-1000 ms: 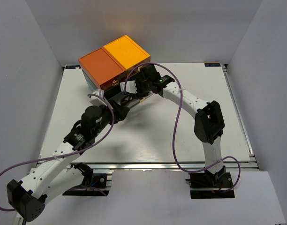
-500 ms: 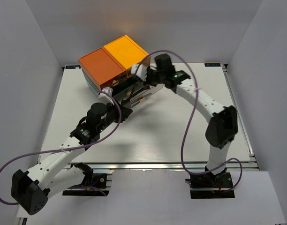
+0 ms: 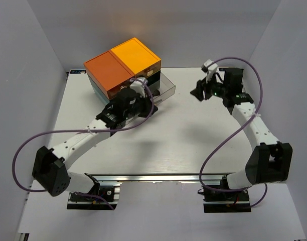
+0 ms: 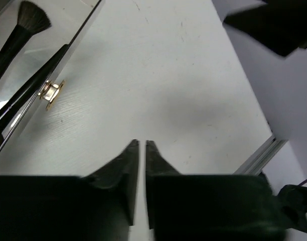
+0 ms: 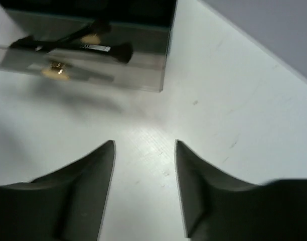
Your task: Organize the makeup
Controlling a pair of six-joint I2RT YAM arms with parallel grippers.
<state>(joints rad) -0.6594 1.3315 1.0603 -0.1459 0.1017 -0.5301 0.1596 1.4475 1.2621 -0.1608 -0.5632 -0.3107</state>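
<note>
Brushes (image 4: 23, 30): black-handled, lying in the clear drawer (image 3: 163, 86) standing open from the orange-topped box (image 3: 121, 65) on the desk (image 3: 183, 140); left end effector (image 4: 141, 146) near the drawer front, fingers almost together, empty; right end effector (image 5: 145, 146) well apart, about half open, empty.

Bright, even light, soft shadows; the right hand (image 5: 145, 143) looms dark and blurred.

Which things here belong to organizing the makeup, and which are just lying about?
Job:
black-handled brushes
clear drawer holding them, pulled out of the orange-topped box

Just there:
aluminium rail along the table near edge
</note>
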